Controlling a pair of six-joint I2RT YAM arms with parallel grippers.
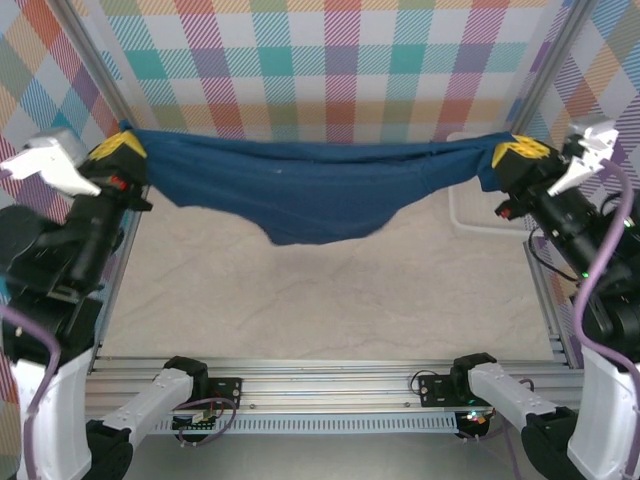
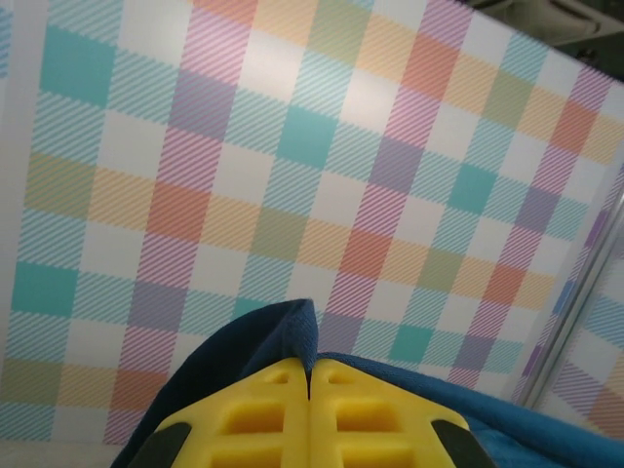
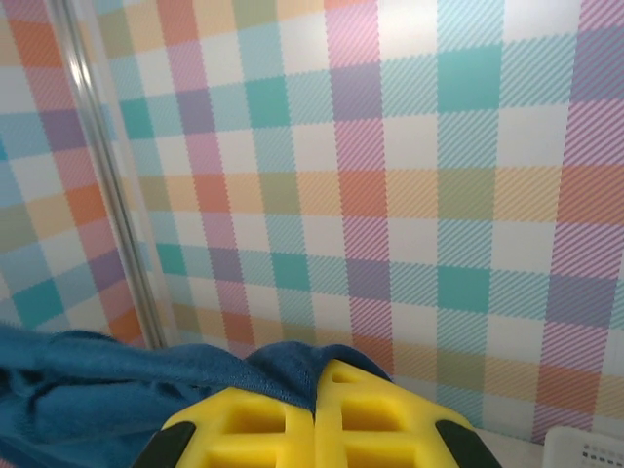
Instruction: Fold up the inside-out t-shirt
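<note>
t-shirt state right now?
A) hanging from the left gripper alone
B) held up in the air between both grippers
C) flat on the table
B: the t-shirt spans above the table, one end pinched in the left gripper, the other in the right gripper, its middle sagging.

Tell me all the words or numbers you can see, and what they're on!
No text can be read here.
Dark navy blue soft cotton t-shirt: a tiny white speck, too small to read.
White plastic tray: faint dark marks, too blurred to read.
</note>
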